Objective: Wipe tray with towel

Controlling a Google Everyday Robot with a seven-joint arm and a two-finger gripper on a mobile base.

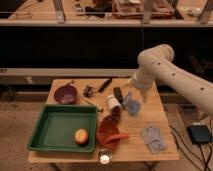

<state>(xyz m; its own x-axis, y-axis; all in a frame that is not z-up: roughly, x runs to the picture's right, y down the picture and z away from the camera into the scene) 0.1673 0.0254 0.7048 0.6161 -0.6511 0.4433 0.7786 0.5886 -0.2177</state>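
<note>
The towel (153, 138) lies flat at the right front of the desk (161, 118), well apart from the tray (54, 127) at left front. It should handle as soft, light and limp, so pinch a raised wrinkle near its centre. The gripper (138, 90) hovers released over the desk's rear, holding nothing.

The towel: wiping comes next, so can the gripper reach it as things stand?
Probably yes: the towel lies uncovered at the table's front right corner; the gripper hovers further back, nothing between.

Gripper (139, 91) above table's (161, 118) far right, towel (153, 138) near front edge, well apart from green tray (55, 127)
</note>
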